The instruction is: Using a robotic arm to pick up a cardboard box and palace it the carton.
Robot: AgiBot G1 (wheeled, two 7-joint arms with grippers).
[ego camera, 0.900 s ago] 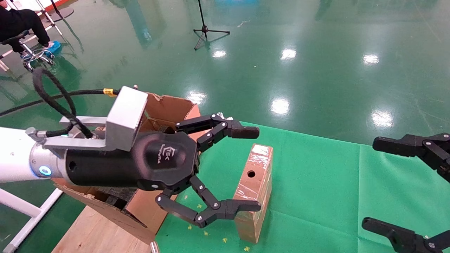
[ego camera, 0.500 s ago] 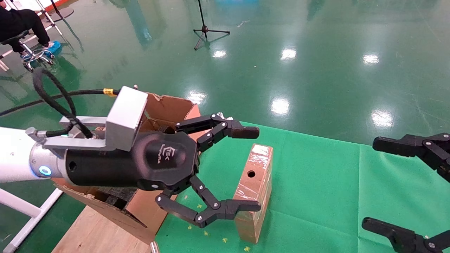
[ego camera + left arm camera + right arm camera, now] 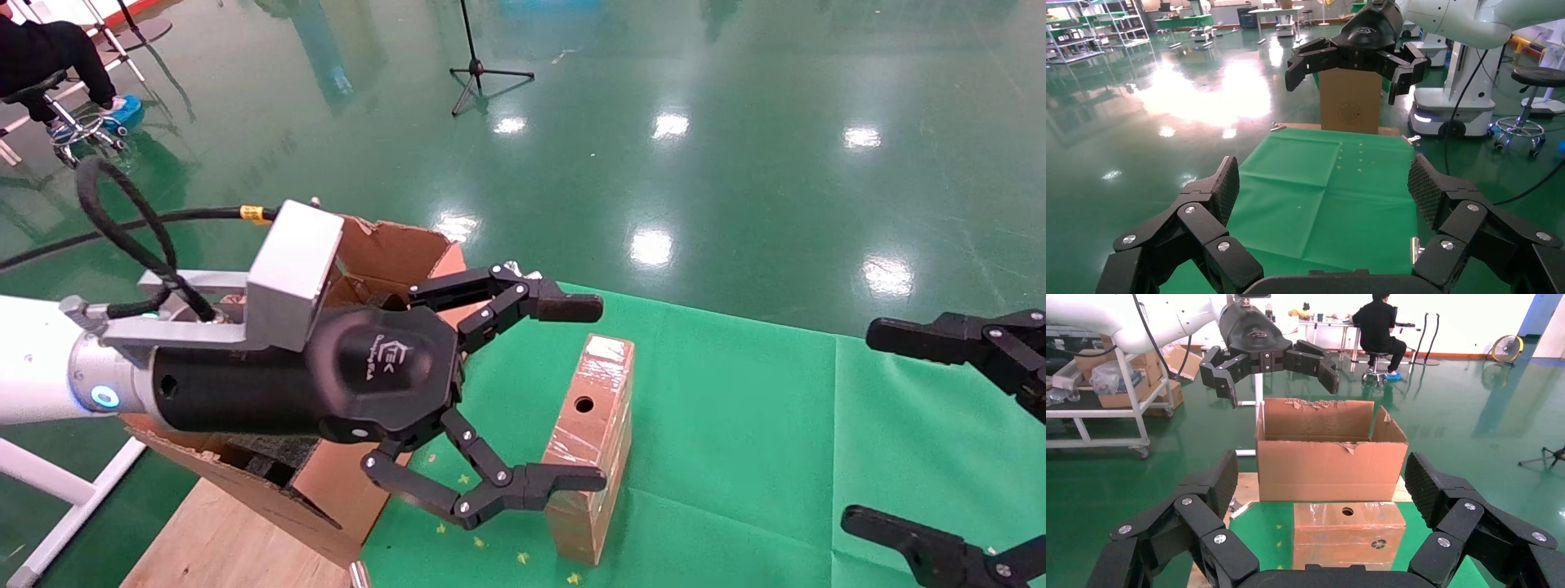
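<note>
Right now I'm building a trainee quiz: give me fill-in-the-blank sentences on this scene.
1. The slim taped brown cardboard box stands on the ____ cloth.
2. The white robotic arm holds its left gripper ____ near the box, not gripping it.
3. The large torn brown carton sits on the robot's ____ of the box.
4. The black right gripper over the cloth's right side is also ____.

Missing: green; open; left; open

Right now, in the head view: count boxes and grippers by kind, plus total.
Boxes: 2, the taped cardboard box and the carton.
Grippers: 2, the left gripper and the right gripper, both with fingers open.
Total: 4
</note>
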